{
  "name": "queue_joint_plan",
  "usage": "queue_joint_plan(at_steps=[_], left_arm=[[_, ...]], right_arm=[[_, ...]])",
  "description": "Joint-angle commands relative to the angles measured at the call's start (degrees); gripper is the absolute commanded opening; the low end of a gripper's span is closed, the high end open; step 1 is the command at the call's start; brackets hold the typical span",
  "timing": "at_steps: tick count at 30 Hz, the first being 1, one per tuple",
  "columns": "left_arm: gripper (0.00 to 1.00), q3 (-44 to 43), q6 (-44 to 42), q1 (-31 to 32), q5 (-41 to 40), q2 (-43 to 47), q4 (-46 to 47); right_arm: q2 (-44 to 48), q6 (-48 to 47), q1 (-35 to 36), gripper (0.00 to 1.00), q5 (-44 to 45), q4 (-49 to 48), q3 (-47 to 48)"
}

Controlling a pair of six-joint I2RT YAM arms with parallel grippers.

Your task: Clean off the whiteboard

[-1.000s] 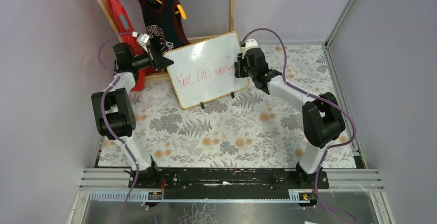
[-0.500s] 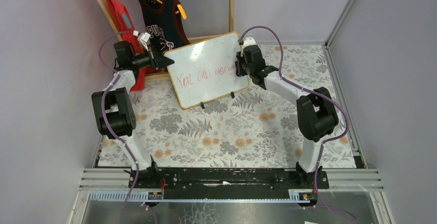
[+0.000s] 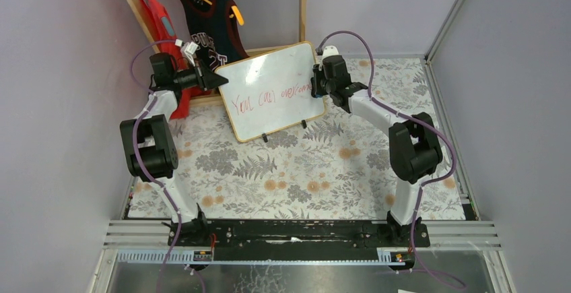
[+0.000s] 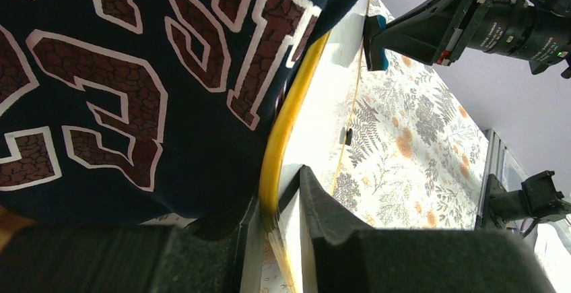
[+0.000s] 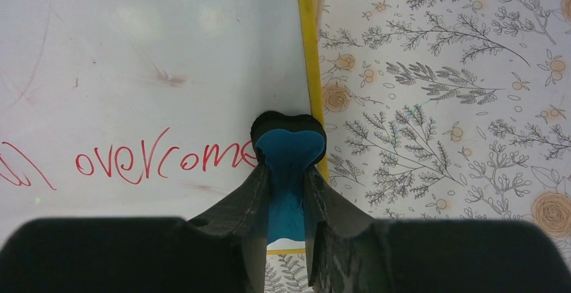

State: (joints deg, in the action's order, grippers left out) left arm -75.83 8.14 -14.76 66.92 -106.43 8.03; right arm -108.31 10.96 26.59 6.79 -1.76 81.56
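The desk (image 3: 289, 172) is covered with a pale cloth printed with grey ferns and orange flowers, and plain lavender walls close it in on three sides. A silver rail (image 3: 471, 236) runs along its near edge, by the arm bases.

The whiteboard (image 3: 269, 94) stands on its small black feet at the far middle of the desk, tilted back and turned slightly askew. Behind it is a wooden rack (image 3: 303, 7). A dark jersey (image 3: 209, 27) with maroon lettering hangs there on a yellow hanger, with a red garment (image 3: 158, 30) just beside it. Red handwriting crosses the board and reads "You can overcome".

The left pincer (image 3: 217, 79) is clamped narrowly on the board's upper left corner, and the wood frame passes between its fingers. The right pincer (image 5: 288, 131) grips a blue eraser pad (image 5: 286, 172). The pad presses on the board at its right edge, touching the last letter of "overcome" and just beside the frame.
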Motion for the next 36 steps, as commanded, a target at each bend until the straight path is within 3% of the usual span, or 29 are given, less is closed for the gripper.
queue_joint_plan(at_steps=[1,14,21,36], left_arm=[[0.00,0.06,-6.78,-0.09,-8.74,-1.75,-3.02],[0.00,0.15,-6.94,0.61,-9.80,-1.09,-4.08],[0.00,0.23,-7.68,1.36,-10.43,-0.78,-5.12],[0.00,0.10,-15.06,1.96,-11.66,1.35,-10.98]], right_arm=[[-1.57,1.41,-0.69,0.00,-2.08,-1.66,3.84],[-7.82,2.38,4.68,0.00,-5.08,0.71,11.59],[-6.42,2.64,5.59,0.00,-5.15,-1.06,8.53],[-1.96,0.36,2.14,0.00,3.47,-2.80,-0.03]])
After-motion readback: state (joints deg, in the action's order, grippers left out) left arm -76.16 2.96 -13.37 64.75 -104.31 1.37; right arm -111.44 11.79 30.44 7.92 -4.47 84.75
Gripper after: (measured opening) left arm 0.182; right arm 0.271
